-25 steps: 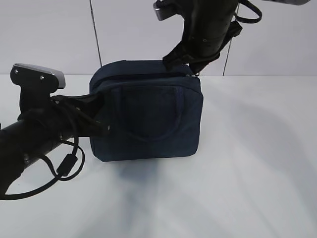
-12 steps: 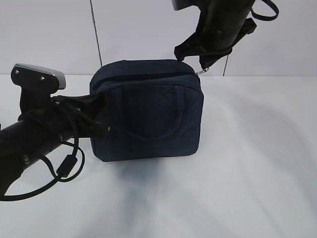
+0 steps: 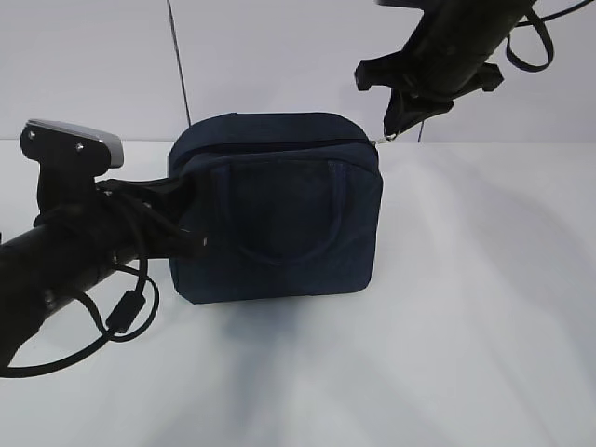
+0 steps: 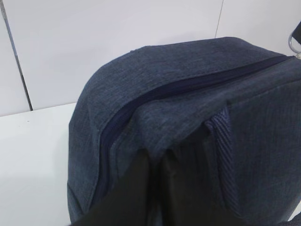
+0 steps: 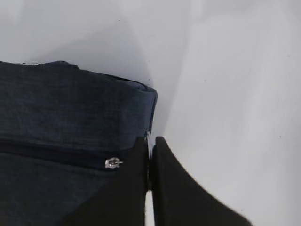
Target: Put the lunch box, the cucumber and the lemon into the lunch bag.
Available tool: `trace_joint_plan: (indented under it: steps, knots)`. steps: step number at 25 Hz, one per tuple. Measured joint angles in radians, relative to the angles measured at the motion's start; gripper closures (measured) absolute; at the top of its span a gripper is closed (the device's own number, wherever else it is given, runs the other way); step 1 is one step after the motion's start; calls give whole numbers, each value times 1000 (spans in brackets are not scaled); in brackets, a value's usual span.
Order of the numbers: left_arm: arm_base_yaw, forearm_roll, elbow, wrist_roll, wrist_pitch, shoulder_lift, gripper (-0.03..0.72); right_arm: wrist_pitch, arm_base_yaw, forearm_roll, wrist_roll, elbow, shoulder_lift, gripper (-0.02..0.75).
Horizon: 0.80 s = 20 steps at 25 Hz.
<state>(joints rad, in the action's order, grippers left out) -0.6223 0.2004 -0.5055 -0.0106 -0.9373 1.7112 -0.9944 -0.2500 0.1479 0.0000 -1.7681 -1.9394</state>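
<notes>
We see the bag (image 3: pixel 276 209) upright on the table (image 3: pixel 466 307) at centre frame, zipper (image 4: pixel 188 87) shut, so its contents are hidden. The left gripper (image 4: pixel 155 197), at lower left, pinches the bag's side fabric. The right gripper (image 5: pixel 149 183), at upper right, is clamped on the ring pull (image 3: pixel 392 136), mostly hidden between the fingers.

The lunch bag (image 3: pixel 279 214) is dark navy woven cloth, matt, with a fine heathered grain plain in the left wrist view; its handle strap (image 4: pixel 225 155) shows a coarser diagonal twill. The zipper tape (image 4: pixel 188 87) is smoother, darker fabric. The ring pull (image 3: pixel 392 135) is shiny silver metal. The table (image 3: pixel 466 354) is smooth, white, faintly glossy. Both gripper fingers (image 5: pixel 141 188) look like matt black plastic.
</notes>
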Motion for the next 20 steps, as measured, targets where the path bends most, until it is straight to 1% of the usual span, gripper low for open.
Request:
trace_joint_plan:
  steps: [4,7,11,14,20]
  knots:
    - [0,5,0,0,0,0,678,-18,63,198,-148,0,0,717]
    - [0,9,0,0,0,0,678,-49,103,304,-236,0,0,717]
    - [0,7,0,0,-4,0,678,-71,142,383,-304,14,0,717]
    - [0,7,0,0,-6,0,678,-63,161,433,-358,61,0,717]
    - [0,7,0,0,-6,0,678,11,163,520,-462,163,0,717]
